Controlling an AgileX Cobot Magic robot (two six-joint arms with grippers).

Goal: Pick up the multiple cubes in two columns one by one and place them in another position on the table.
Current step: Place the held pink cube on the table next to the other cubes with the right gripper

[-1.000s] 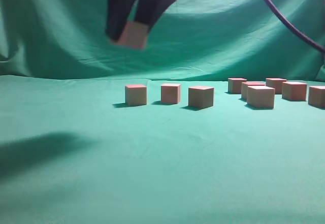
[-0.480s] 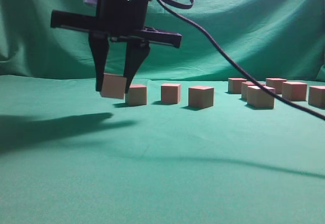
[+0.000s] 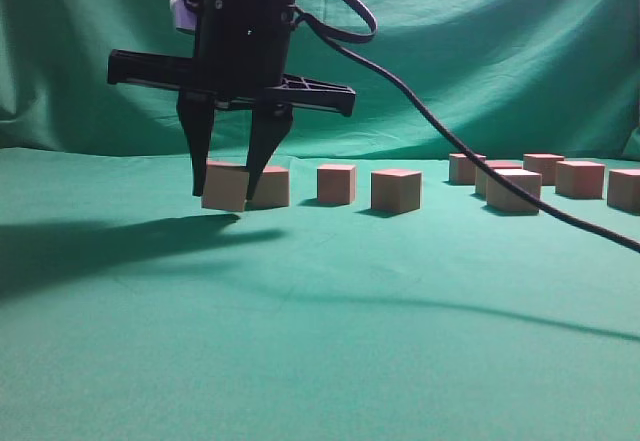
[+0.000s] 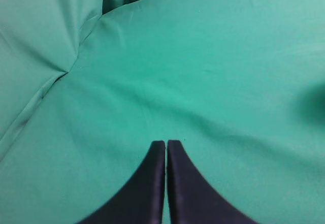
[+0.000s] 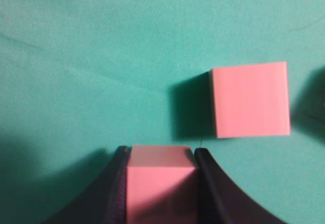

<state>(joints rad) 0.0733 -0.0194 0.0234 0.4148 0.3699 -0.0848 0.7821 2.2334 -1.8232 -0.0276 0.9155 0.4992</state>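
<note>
While the right hand (image 3: 229, 181) came down from mid-air, its pinched cube (image 3: 225, 186) neared the tabletop (image 3: 320, 341), left of the placed row; release seemed next. Left hand (image 4: 166, 150) hung pressed together, empty.

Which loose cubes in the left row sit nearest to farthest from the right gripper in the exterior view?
Measured from the right gripper, which holds a cube:
1. Left row cube, just right of the held one; contact unclear.
2. Middle row cube, farther right.
3. Right row cube, at the row's right end.
</note>
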